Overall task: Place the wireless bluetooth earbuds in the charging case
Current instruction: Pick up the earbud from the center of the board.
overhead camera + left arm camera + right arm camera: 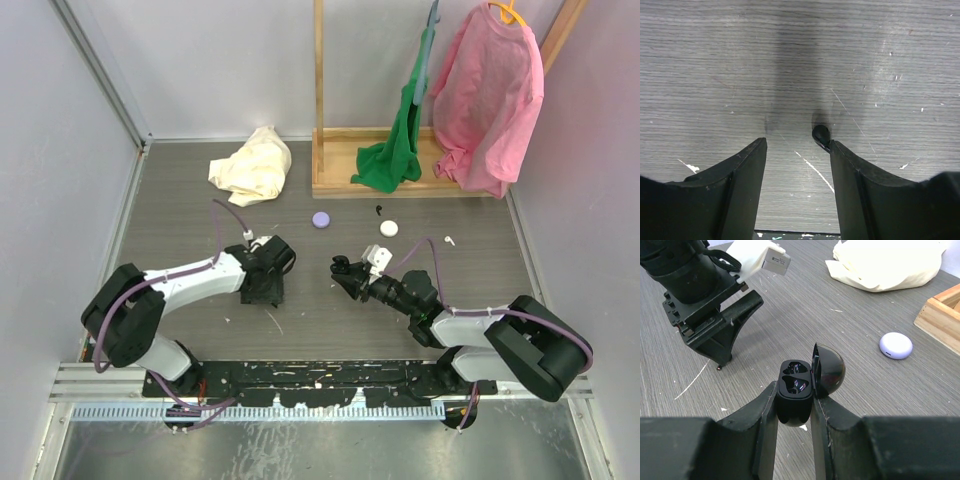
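**Jaws, right gripper** (794,396): closed on the black charging case (792,385). They clamp across its lower body, so the mouth faces up and towards the other arm. Its lid (830,369) is hinged open and stands upright just past the jaw tips. I read this hold as presenting the wells for loading. Two wells are visible, but I cannot tell whether either is filled.

**Jaws, left gripper** (797,144): standing apart, nothing gripped across the gap. They point down at the desk (715,60).

**Item, black earbud** (821,135): at the tip of one left finger, touching its inner edge, with the other finger well clear. I judge it placed for a pinch but not yet gripped. It is apart from the case-holding jaws.

**Item, lilac round case** (896,345): on the desk beyond the right jaws, untouched. Not the one in play.

**Item, cream cloth** (885,265): heaped farther beyond, clear of both arms.

**Next, as I judge:** close on the earbud and carry it to the open wells.
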Motion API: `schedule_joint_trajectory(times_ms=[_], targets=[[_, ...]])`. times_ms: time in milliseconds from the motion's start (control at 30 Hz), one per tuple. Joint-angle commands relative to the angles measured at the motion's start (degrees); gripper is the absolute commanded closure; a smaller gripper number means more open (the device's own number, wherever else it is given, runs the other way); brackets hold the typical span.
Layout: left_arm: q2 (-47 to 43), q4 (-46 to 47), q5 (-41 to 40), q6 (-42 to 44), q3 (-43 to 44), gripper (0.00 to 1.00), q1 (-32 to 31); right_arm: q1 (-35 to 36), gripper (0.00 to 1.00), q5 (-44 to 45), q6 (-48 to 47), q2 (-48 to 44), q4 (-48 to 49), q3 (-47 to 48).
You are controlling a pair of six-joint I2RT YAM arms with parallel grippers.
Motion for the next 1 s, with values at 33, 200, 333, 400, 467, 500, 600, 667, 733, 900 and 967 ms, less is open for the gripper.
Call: schedule_joint_trajectory(times_ms=[33, 200, 333, 400, 467, 500, 600, 667, 733, 900, 967], targets=[[-3.0, -1.3, -1.4, 1.2, 0.4, 0.46, -0.2, -0.1, 0.99, -0.2, -0.5, 0.0, 2.5, 1.1], [-2.1, -0.9, -1.0, 1.7, 1.6, 0.50, -0.3, -0.2, 0.99, -0.2, -0.4, 0.0, 2.5, 1.2], [-1.0, 0.8, 0.2, 2.0, 2.9, 0.56, -0.3, -0.1, 0.99, -0.3, -0.4, 0.2, 2.5, 1.2], [0.3, 0.6, 0.3, 2.6, 3.6, 0.58, -0.2, -0.1, 0.99, -0.3, -0.5, 0.1, 2.5, 1.2], [1.2, 0.5, 0.4, 2.9, 4.1, 0.61, -0.3, -0.1, 0.99, -0.2, -0.4, 0.0, 2.4, 1.2], [1.5, 0.6, 0.6, 3.0, 4.2, 0.62, -0.3, -0.1, 0.99, -0.3, -0.5, 0.0, 2.4, 1.2], [1.9, 1.2, 0.9, 3.4, 4.0, 0.64, -0.3, -0.1, 0.99, -0.3, -0.5, 0.1, 2.4, 1.2], [2.2, 1.2, 1.2, 3.8, 4.1, 0.65, -0.3, -0.1, 0.99, -0.4, -0.5, 0.2, 2.4, 1.3], [2.6, 1.2, 1.5, 4.2, 4.4, 0.66, -0.3, -0.2, 0.99, -0.4, -0.5, 0.2, 2.4, 1.3], [3.8, 0.7, 2.2, 5.4, 5.0, 0.69, -0.2, -0.1, 0.99, -0.5, -0.4, 0.2, 2.2, 1.4], [4.0, 0.5, 2.5, 5.8, 5.2, 0.70, -0.3, -0.2, 0.99, -0.5, -0.5, 0.2, 2.2, 1.4]])
